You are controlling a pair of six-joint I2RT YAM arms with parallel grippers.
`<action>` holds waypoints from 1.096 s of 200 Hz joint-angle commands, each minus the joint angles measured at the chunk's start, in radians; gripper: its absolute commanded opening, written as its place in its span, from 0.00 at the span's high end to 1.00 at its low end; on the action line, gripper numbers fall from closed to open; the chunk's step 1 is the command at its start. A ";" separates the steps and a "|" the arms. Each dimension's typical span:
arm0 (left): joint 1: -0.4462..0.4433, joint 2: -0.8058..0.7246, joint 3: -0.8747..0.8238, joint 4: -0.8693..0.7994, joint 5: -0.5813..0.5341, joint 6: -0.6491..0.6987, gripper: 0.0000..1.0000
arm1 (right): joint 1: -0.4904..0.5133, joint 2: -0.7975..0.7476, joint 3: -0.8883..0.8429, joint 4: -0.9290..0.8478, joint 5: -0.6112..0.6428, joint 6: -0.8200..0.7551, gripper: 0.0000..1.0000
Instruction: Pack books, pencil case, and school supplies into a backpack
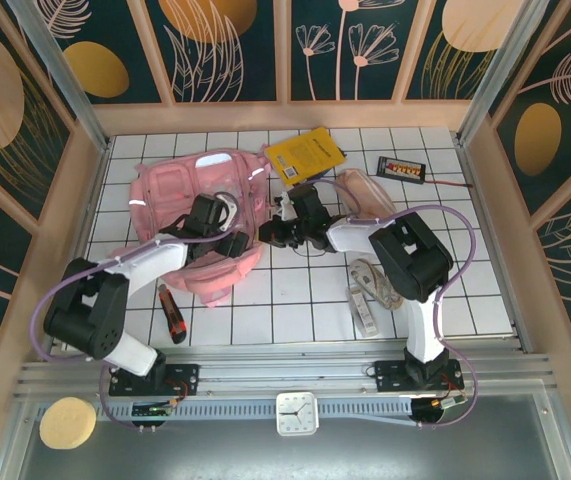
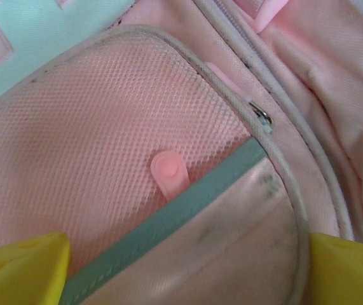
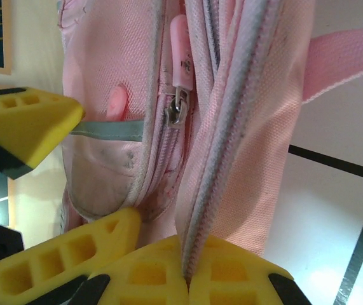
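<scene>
Your right gripper [image 3: 184, 278] has its yellow jaws pressed together on a zip-lined edge of the large light-pink fabric backpack [image 1: 170, 195], pinching that seam between them. In the right wrist view, a pink zip pull [image 3: 180, 47] hangs above a metal slider on the neighbouring zip track.

Your left gripper [image 2: 184, 267] sits over the backpack's front with its jaws spread wide. One yellow fingertip shows at each lower corner of the left wrist view, and nothing is clamped between them. Beneath it lie a pink mesh pocket [image 2: 86, 133], a grey-green strip [image 2: 187, 210] running across it and a small pink tab [image 2: 168, 171].

From above, you see the backpack lying centre-left on the white gridded table [image 1: 295, 300], with both grippers at its right side. The thin yellow-covered book [image 1: 307, 152] lies just beyond the backpack's far right corner. The long translucent pink pencil case [image 1: 365, 192] rests to the right of it, beside the right arm.

The slim whitish ruler-like bar [image 1: 366, 314] and the pale looped cord bundle [image 1: 365, 275] lie by the right arm, well apart from the backpack. A red-and-black utility knife [image 1: 172, 312] lies near the backpack's near edge. A small black box with orange marks [image 1: 402, 168] sits at the far right.
</scene>
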 commanded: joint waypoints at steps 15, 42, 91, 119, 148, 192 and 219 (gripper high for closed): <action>-0.014 0.091 0.088 -0.025 -0.092 0.038 0.11 | 0.009 -0.079 -0.026 0.035 -0.024 -0.030 1.00; -0.064 0.128 0.062 -0.012 -0.117 0.053 0.22 | 0.008 -0.079 -0.022 0.032 -0.012 -0.029 1.00; -0.063 0.118 0.061 -0.040 -0.171 0.010 1.00 | 0.007 -0.103 -0.034 -0.025 0.010 -0.060 1.00; -0.063 -0.007 0.100 -0.078 -0.177 -0.007 1.00 | 0.008 -0.122 -0.070 -0.036 0.032 -0.070 1.00; -0.055 -0.078 0.222 -0.194 -0.100 0.029 1.00 | 0.019 -0.135 -0.108 0.010 0.042 -0.055 1.00; -0.055 -0.191 0.253 -0.288 -0.069 0.148 1.00 | 0.005 -0.177 -0.077 -0.028 0.033 -0.102 0.73; -0.052 -0.252 0.227 -0.305 -0.046 0.212 1.00 | -0.033 -0.278 -0.068 -0.106 0.061 -0.130 0.56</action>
